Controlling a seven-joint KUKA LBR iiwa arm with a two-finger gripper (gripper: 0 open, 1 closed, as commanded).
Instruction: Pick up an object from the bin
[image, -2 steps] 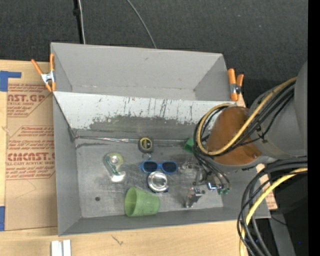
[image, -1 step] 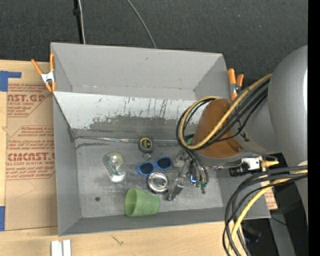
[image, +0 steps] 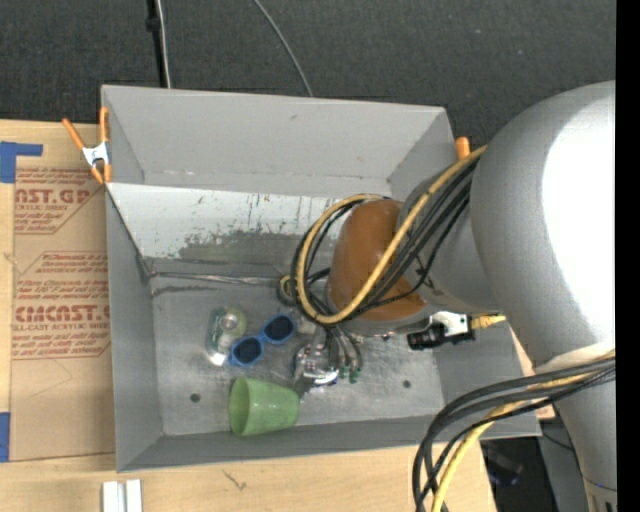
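Observation:
My gripper (image: 322, 368) hangs below the orange wrist cover, low over the bin floor near its middle front. Just left of it lie blue sunglasses (image: 262, 340), their round lenses facing up. A green plastic cup (image: 262, 406) rests on its side in front of the gripper, to its lower left, close to the fingertips. A small clear glass jar (image: 224, 333) lies left of the sunglasses. Nothing shows between the fingers.
The arm with its yellow and black cables covers the right part of the bin. A small black and white part sticks out at the arm's side on the right. Bare bin floor stretches along the back and the left.

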